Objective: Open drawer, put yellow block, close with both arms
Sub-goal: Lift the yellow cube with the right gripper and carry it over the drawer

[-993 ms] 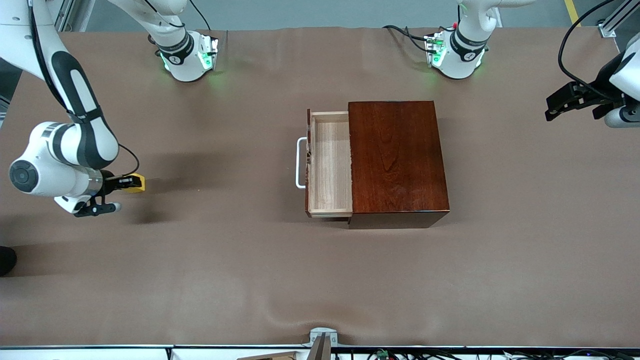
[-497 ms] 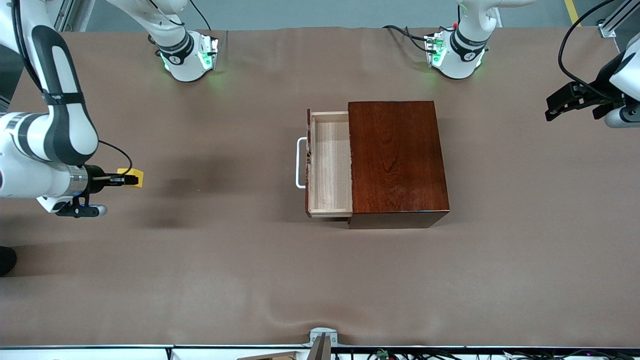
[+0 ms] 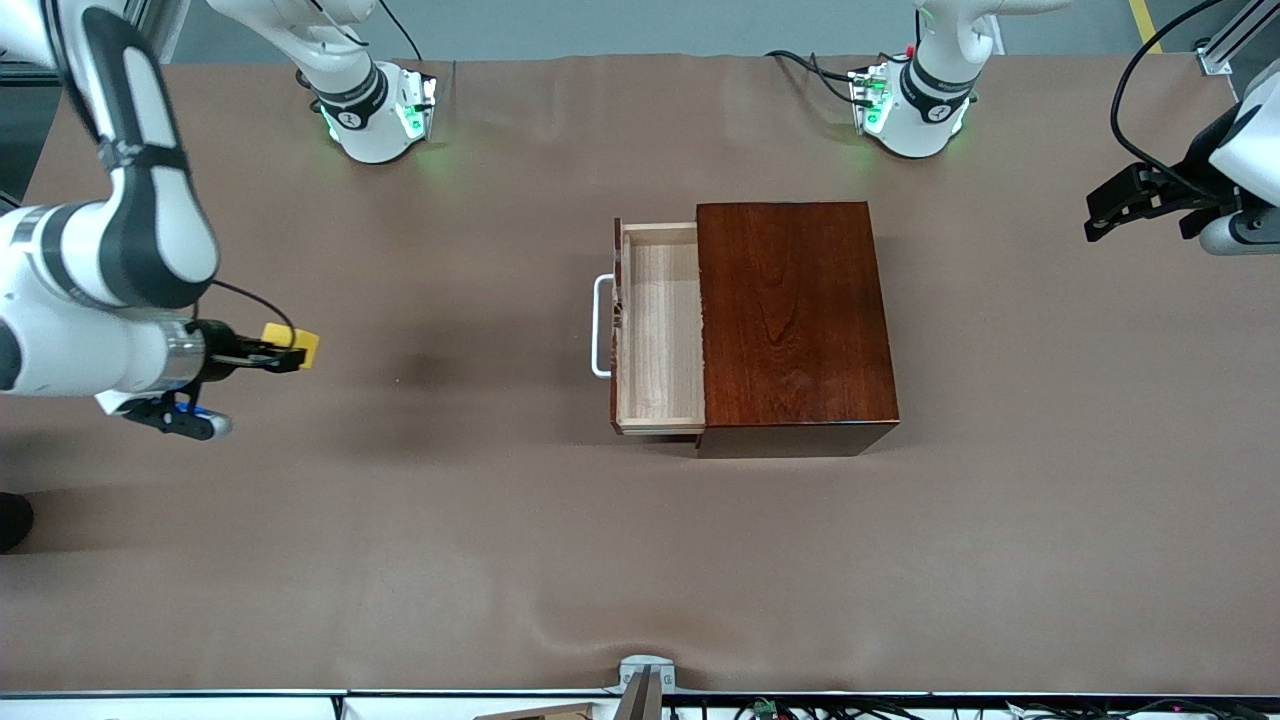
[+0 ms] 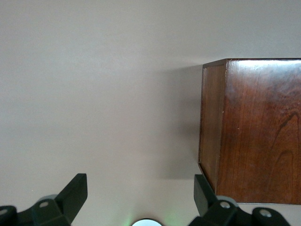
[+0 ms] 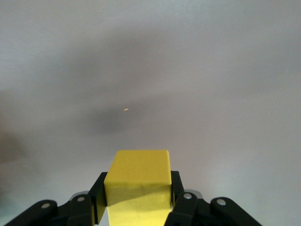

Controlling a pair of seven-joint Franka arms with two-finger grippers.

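Observation:
The dark mahogany box point(image 3: 795, 320) stands mid-table with its drawer point(image 3: 660, 330) pulled open toward the right arm's end; the pale-wood tray is empty and the white handle point(image 3: 601, 325) faces that end. My right gripper point(image 3: 285, 355) is shut on the yellow block point(image 3: 303, 346) and holds it above the table at the right arm's end, well short of the drawer. The block fills the right wrist view between the fingers point(image 5: 137, 181). My left gripper point(image 3: 1110, 210) is open, in the air at the left arm's end; its wrist view shows the box's wall point(image 4: 251, 127).
Brown cloth covers the table point(image 3: 450, 520). The two green-lit arm bases point(image 3: 375, 110) point(image 3: 910, 105) stand along the table's edge farthest from the front camera. A grey bracket point(image 3: 645, 675) sits at the edge nearest the camera.
My right gripper has lifted the yellow block and carried it a little toward the drawer. The left gripper has barely shifted. The drawer stays open.

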